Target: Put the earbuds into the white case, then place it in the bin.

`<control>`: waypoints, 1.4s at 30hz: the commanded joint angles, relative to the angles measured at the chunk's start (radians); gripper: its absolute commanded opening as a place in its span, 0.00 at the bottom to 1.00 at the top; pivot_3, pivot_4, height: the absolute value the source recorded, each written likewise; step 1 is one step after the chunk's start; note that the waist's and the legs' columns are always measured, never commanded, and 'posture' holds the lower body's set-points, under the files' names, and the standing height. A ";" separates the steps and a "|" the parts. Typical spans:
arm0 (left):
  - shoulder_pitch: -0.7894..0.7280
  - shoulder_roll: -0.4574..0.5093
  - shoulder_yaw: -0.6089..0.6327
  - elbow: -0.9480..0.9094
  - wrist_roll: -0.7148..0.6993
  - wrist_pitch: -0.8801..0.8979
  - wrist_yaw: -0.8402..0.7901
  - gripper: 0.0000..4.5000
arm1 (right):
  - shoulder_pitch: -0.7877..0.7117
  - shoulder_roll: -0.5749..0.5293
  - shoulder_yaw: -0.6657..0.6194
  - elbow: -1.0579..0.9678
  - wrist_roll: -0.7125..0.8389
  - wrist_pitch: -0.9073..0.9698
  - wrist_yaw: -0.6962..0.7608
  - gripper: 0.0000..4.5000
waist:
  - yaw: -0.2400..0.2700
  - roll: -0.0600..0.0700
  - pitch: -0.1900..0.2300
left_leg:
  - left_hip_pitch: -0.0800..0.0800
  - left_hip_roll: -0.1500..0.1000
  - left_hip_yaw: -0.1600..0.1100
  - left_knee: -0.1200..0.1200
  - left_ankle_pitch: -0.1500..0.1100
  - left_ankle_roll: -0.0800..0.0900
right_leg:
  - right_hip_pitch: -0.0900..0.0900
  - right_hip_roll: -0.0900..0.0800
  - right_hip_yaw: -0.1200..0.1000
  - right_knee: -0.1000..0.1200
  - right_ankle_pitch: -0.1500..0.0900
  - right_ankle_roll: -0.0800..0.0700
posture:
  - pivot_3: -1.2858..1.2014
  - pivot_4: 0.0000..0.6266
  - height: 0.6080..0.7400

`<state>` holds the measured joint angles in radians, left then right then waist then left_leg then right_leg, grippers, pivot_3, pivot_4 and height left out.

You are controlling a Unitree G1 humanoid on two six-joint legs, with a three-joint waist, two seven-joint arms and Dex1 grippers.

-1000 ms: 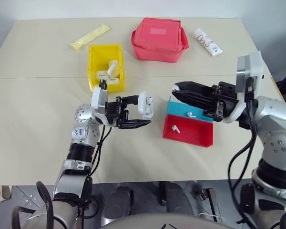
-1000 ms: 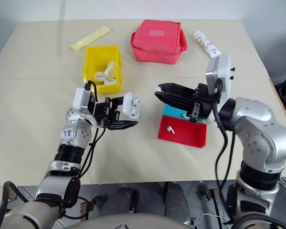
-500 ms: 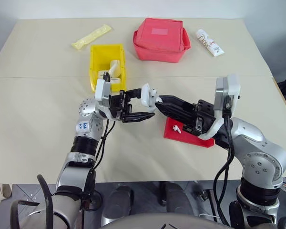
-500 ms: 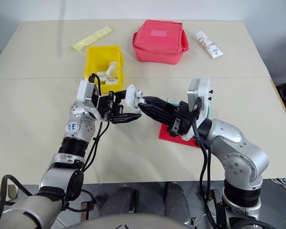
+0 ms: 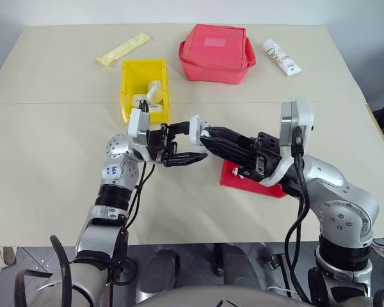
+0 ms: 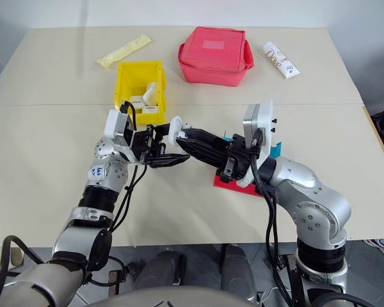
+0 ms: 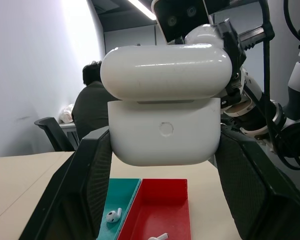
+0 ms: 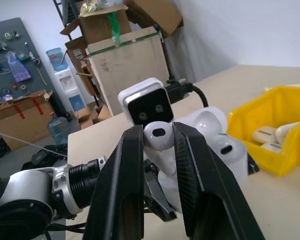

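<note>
Earbuds (image 7: 113, 215) lie below my left gripper (image 5: 191, 144) clamping the white case (image 7: 165, 107); my right gripper (image 8: 157, 140) pinches one, inserting; bin (image 5: 142, 86) unreached.

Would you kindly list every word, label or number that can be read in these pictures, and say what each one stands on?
"Dove": on the white tube at the table's far right; its smaller print is too small to read.
Blue sticker on the left forearm: marks too small to read.
Yellow packet and red pouch: no readable text.
</note>
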<state>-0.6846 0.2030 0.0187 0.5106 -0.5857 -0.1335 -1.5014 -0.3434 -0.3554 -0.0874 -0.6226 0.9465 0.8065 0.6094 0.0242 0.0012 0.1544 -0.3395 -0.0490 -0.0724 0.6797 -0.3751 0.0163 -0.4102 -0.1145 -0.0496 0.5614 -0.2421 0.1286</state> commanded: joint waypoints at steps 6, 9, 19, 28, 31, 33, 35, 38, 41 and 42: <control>0.017 -0.022 0.004 -0.097 -0.048 0.016 -0.063 0.61 | 0.021 -0.004 0.034 0.011 -0.010 -0.058 0.005 0.11 | 0.000 0.000 0.000 | 0.000 0.000 0.000 0.000 0.000 0.000 | 0.000 0.000 0.000 0.000 0.000 0.000 | 0.52 0.24 1.00; 0.027 -0.021 -0.001 -0.127 -0.060 0.036 -0.063 0.61 | 0.027 -0.015 0.042 0.036 -0.035 -0.082 0.021 0.11 | 0.000 0.000 0.000 | 0.000 0.000 0.000 0.000 0.000 0.000 | 0.000 0.000 0.000 -0.001 0.000 0.000 | 0.52 0.24 1.00; 0.026 -0.030 0.020 -0.138 -0.069 0.035 -0.049 0.61 | 0.074 -0.102 0.060 0.065 -0.071 -0.100 0.068 0.11 | 0.001 0.000 0.000 | 0.000 0.000 0.000 0.000 0.000 0.000 | 0.000 0.000 0.000 -0.001 0.000 0.000 | 0.52 0.24 1.00; 0.011 -0.037 0.022 -0.105 -0.057 -0.001 -0.049 0.61 | 0.019 -0.207 0.077 0.117 -0.047 -0.051 0.086 0.11 | 0.001 0.000 0.000 | 0.000 0.001 0.000 0.000 0.000 0.000 | 0.000 0.000 0.000 -0.002 0.000 0.000 | 0.52 0.24 1.00; 0.009 -0.041 0.019 -0.102 -0.055 -0.010 -0.051 0.61 | 0.012 -0.215 0.088 0.123 -0.049 -0.050 0.087 0.11 | 0.002 0.000 0.000 | 0.000 0.001 0.000 0.000 0.000 0.000 | 0.001 0.000 0.000 -0.002 0.000 0.000 | 0.52 0.24 1.00; 0.008 -0.043 0.016 -0.100 -0.051 -0.015 -0.051 0.61 | 0.009 -0.218 0.093 0.124 -0.050 -0.049 0.085 0.27 | 0.002 0.000 0.000 | 0.000 0.001 0.000 0.000 0.000 0.000 | 0.001 0.000 0.000 -0.002 0.000 0.000 | 0.52 0.24 1.00; 0.011 -0.043 0.012 -0.101 -0.044 -0.013 -0.053 0.61 | 0.005 -0.220 0.096 0.124 -0.051 -0.053 0.081 0.41 | 0.001 0.000 0.000 | 0.000 0.001 0.000 0.000 0.000 0.000 | 0.001 0.000 0.000 -0.002 0.000 0.000 | 0.52 0.24 1.00; 0.016 -0.040 0.010 -0.101 -0.032 -0.008 -0.062 0.61 | 0.000 -0.221 0.096 0.118 -0.051 -0.060 0.077 0.64 | 0.002 0.000 0.000 | -0.001 0.001 0.000 0.000 0.000 0.000 | 0.000 0.000 0.000 -0.002 0.000 0.000 | 0.52 0.24 1.00; 0.019 -0.034 0.006 -0.099 -0.026 -0.002 -0.068 0.61 | -0.004 -0.223 0.093 0.106 -0.048 -0.056 0.074 0.68 | 0.005 -0.001 0.000 | 0.000 0.001 0.000 0.000 0.000 0.000 | 0.001 -0.001 0.000 -0.002 0.000 0.000 | 0.52 0.24 1.00; 0.021 -0.032 0.004 -0.099 -0.024 0.000 -0.067 0.61 | -0.007 -0.223 0.089 0.100 -0.043 -0.051 0.070 0.68 | 0.005 -0.001 0.000 | -0.001 0.000 -0.001 0.000 0.000 0.000 | 0.001 -0.001 -0.001 -0.002 0.000 0.000 | 0.52 0.24 1.00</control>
<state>-0.6484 0.1743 0.0314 0.4563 -0.5913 -0.1257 -1.5011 -0.3452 -0.5737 0.0087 -0.5035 0.9058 0.7478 0.6951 0.0295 0.0004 0.1543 -0.3408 -0.0490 -0.0730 0.6801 -0.3753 0.0168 -0.4093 -0.1158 -0.0500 0.5592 -0.2421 0.1285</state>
